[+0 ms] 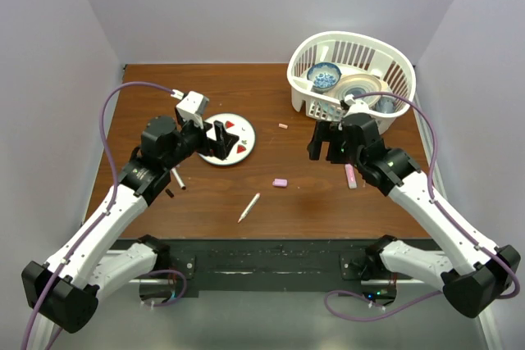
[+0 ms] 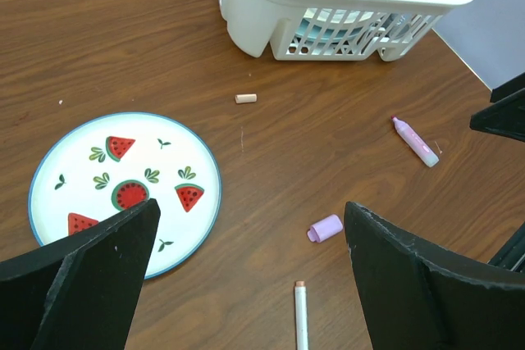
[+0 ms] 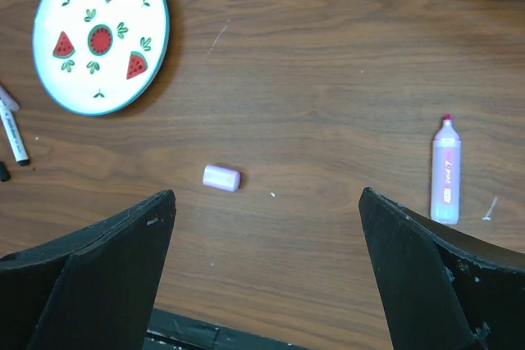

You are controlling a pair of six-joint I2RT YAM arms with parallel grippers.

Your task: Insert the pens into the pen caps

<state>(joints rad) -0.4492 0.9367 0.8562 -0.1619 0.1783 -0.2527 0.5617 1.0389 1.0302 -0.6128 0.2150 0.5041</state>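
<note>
The white pen [image 1: 248, 207] lies at the front centre and shows in the left wrist view [image 2: 301, 317]. The thick pale pink pen [image 1: 351, 175] lies beside the right arm [image 3: 445, 171]. The thin dark-tipped white pen [image 1: 177, 178] lies by the left arm, with a dark cap [image 1: 169, 193] near it. A pale pink cap [image 1: 280, 182] lies mid-table [image 2: 326, 228] [image 3: 221, 178]. A small reddish pink cap [image 1: 283, 126] lies farther back [image 2: 245, 98]. My left gripper [image 1: 215, 139] [image 2: 253, 206] is open and empty over the plate's edge. My right gripper [image 1: 326, 141] [image 3: 267, 194] is open and empty.
A watermelon-print plate [image 1: 248, 138] [image 2: 82, 190] [image 3: 139, 6] lies left of centre. A white dish basket [image 1: 353, 37] [image 2: 246, 22] holding bowls and plates stands at the back right. Purple walls enclose the table on three sides.
</note>
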